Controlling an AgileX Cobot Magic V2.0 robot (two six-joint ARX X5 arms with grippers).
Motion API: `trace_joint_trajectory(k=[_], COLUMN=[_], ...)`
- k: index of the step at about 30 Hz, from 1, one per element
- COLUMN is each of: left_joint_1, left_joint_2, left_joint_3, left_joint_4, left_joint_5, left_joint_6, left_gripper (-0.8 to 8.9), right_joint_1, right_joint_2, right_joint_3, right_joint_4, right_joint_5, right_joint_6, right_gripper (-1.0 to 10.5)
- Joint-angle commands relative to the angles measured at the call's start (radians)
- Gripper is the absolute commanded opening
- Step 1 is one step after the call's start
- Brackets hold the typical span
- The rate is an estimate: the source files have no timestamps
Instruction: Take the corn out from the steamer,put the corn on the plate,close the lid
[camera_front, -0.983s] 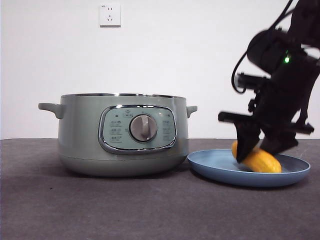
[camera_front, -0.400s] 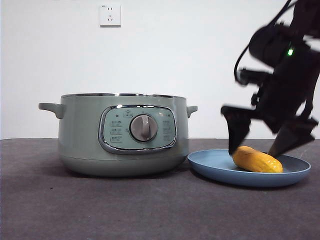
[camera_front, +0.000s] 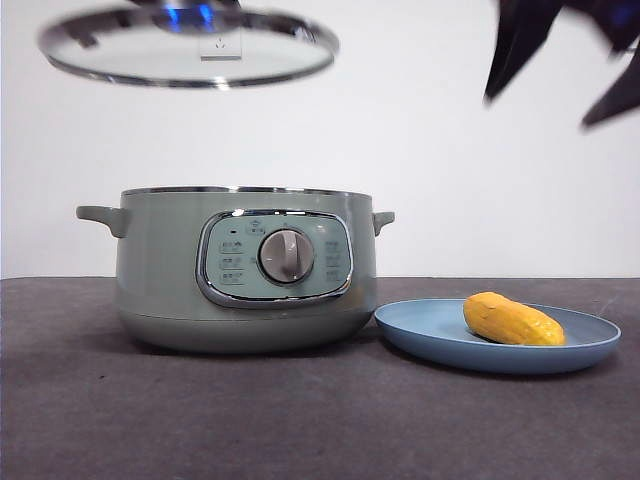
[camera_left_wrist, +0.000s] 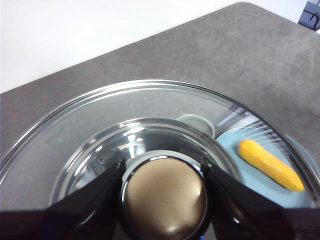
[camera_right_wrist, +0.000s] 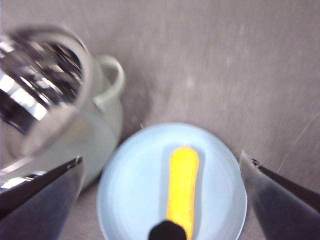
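Note:
The corn (camera_front: 512, 320) lies on the light-blue plate (camera_front: 430, 335), to the right of the mint-green steamer (camera_front: 160, 260), which stands open. My left gripper (camera_left_wrist: 162, 167) is shut on the knob (camera_left_wrist: 165, 202) of the glass lid (camera_front: 190, 50) and holds it high above the steamer. Through the lid (camera_left_wrist: 75, 135) I see the corn (camera_left_wrist: 270, 164) and the plate (camera_left_wrist: 235, 155). My right gripper (camera_front: 540, 108) is open and empty, high above the plate. From it (camera_right_wrist: 160, 157) I see the corn (camera_right_wrist: 182, 185), the plate (camera_right_wrist: 130, 200), the steamer (camera_right_wrist: 100, 130) and the blurred lid (camera_right_wrist: 40, 75).
A dark grey tabletop (camera_front: 300, 420) runs in front of the steamer and plate. A white wall with a socket (camera_front: 220, 45) stands behind, seen through the lid.
My right gripper opened off the corn and rose from the plate to the top right. The lid, held by my left gripper, came into view above the steamer.

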Motion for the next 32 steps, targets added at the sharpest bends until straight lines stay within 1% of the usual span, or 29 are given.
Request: trace_joint_trajectory(k=[1, 4, 7, 13, 21, 32], left_joint_1=[0.003, 0.008, 0.009, 0.009, 0.008, 0.008], left_joint_2=[0.052, 0.114, 0.164, 0.24, 0.295, 0.319], left_joint_3=[0.007, 0.007, 0.007, 0.007, 0.007, 0.007], left_joint_4=[0.071, 0.124, 0.163, 0.23, 0.264, 0.254], left_joint_5=[0.009, 0.014, 0.014, 0.014, 0.014, 0.017], left_joint_6=[0.042, 0.04, 0.041, 0.04, 0.04, 0.039], left_gripper=[-0.09, -0.09, -0.09, -0.09, -0.09, -0.09], right_joint_1=[0.002, 0.002, 0.002, 0.002, 0.002, 0.002], right_joint_2=[-0.117, -0.225, -0.315, -0.425, -0.457, -0.456], right_joint_3=[-0.006, -0.006, -0.006, -0.006, -0.006, -0.006], right_joint_4=[-0.021, -0.056, -0.119, -0.241, -0.314, -0.315], right_joint_5=[0.002, 0.002, 0.0, 0.0, 0.0, -0.001], right_joint_6=[0.005, 0.009, 0.039, 0.055, 0.055, 0.055], right_gripper=[6.6, 6.6, 6.6, 6.6, 6.6, 6.6])
